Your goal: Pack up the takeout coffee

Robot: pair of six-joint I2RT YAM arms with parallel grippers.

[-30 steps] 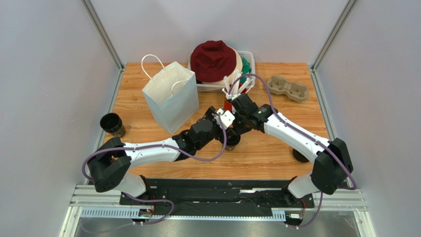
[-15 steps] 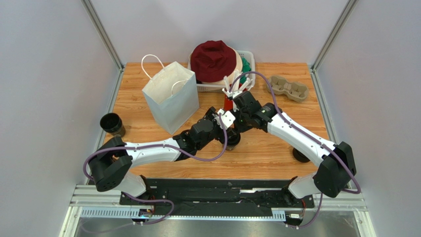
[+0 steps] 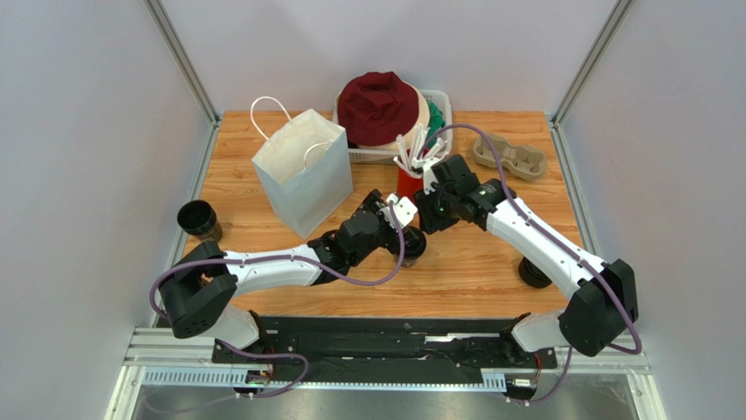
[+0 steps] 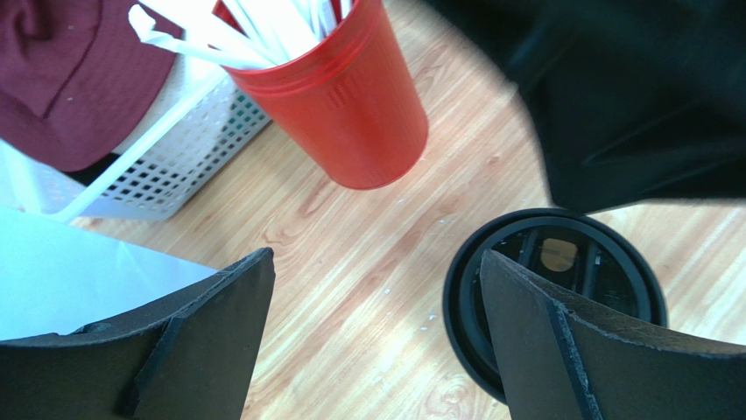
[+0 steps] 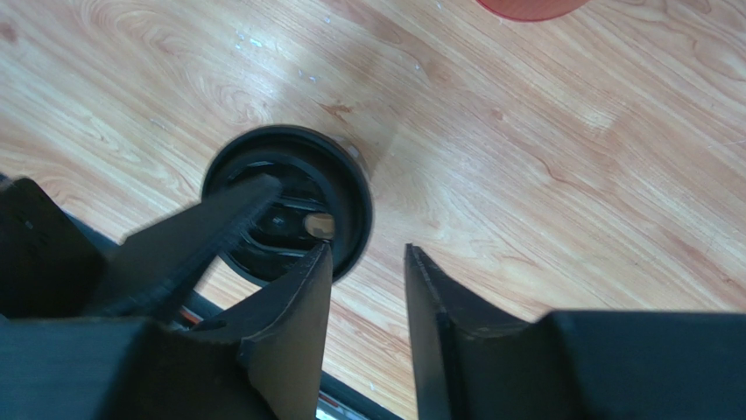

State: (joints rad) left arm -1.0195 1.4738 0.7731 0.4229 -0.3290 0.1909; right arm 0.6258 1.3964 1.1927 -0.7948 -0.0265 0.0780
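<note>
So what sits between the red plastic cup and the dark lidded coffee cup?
Just bare wooden tabletop between red plastic cup and coffee cup, in the left wrist view.

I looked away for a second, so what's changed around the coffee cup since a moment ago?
The right hand is still near the lidded coffee cup and has opened a little; it holds nothing. The left hand stays wide open at the cup. The cup, red cup and paper bag haven't moved.

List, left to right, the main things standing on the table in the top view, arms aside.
Open black cup → white paper bag → maroon hat → cardboard cup carrier.
</note>
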